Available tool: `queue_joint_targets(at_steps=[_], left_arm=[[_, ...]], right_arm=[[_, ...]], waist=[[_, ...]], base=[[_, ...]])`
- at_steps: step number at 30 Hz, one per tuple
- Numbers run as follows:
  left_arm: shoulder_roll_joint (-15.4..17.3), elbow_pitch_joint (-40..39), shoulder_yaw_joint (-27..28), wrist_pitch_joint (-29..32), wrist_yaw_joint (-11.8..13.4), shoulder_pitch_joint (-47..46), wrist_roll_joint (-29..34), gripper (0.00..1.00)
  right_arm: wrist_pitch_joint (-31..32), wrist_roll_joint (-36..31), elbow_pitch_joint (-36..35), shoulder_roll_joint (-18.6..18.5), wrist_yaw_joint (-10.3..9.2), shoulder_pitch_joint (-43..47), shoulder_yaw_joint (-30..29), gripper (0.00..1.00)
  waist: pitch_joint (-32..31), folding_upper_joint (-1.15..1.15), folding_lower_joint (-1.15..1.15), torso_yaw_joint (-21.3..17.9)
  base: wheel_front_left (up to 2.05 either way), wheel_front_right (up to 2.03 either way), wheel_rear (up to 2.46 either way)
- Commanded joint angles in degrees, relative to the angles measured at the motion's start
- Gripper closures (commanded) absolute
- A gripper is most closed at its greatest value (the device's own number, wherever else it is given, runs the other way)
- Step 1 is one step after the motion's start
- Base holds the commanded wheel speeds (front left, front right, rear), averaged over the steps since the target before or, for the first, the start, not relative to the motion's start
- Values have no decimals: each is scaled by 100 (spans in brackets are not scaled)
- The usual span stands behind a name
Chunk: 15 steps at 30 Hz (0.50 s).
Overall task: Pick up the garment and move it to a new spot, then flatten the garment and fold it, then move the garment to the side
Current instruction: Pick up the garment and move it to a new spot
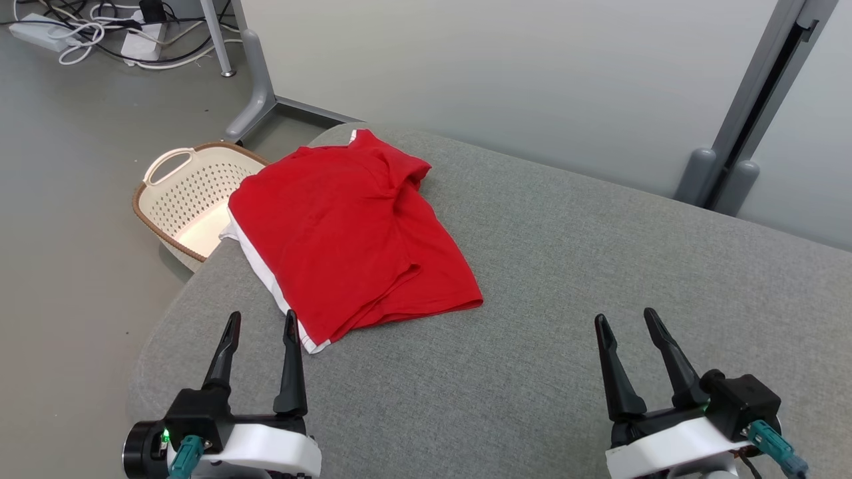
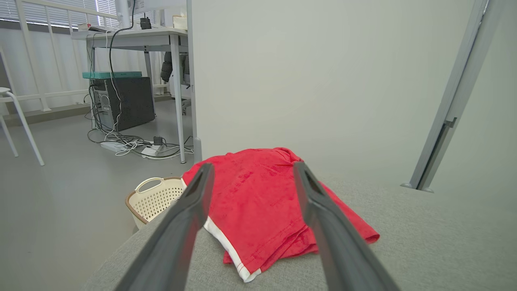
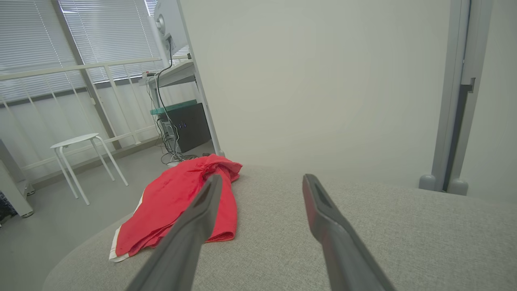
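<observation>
– Checking the basket point(image 1: 193, 193) first: what's in it?
– On the head view I see its own holed cream wall and floor, a brown band round the rim and a slot handle at the far end. It stands on the floor against the left edge of the table point(image 1: 566, 299). A white bit of the garment point(image 1: 346, 233) hangs off that edge above the basket's near rim; whether it touches, I cannot tell.
– And the garment itself?
– Red soft cloth with a white stripe down its left hem. It is folded into a rough rectangle with loose creases and lies at the table's far left corner. The table has rounded corners and a grey woven cover.
– Pincers?
– My left gripper point(image 1: 261, 316) has its dark tapered fingers spread apart and empty, just short of the garment's near white corner. My right gripper point(image 1: 625, 316) is spread and empty too, over bare grey cloth well apart from the garment.
– What do the wrist cameras add?
– Left wrist gives me a desk point(image 2: 133, 36) with a black computer tower point(image 2: 129, 101) under it. Right wrist gives a white stool point(image 3: 76, 141) by slatted blinds, and the garment side-on, lying low in layers.
</observation>
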Motion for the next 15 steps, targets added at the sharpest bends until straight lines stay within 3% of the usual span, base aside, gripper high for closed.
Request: queue_joint_targets(at_steps=[1, 15], left_arm=[[17, -1, 11, -13, 16, 33, 37, 0], [20, 227, 434, -12, -373, -309, 440, 0]], right_arm=[[-36, 40, 13, -19, 17, -47, 16, 0], [-35, -87, -167, -92, 17, -32, -203, 0]], waist=[[-15, 0, 0, -10], [205, 0, 0, -348]], base=[[0, 0, 0], [0, 0, 0]])
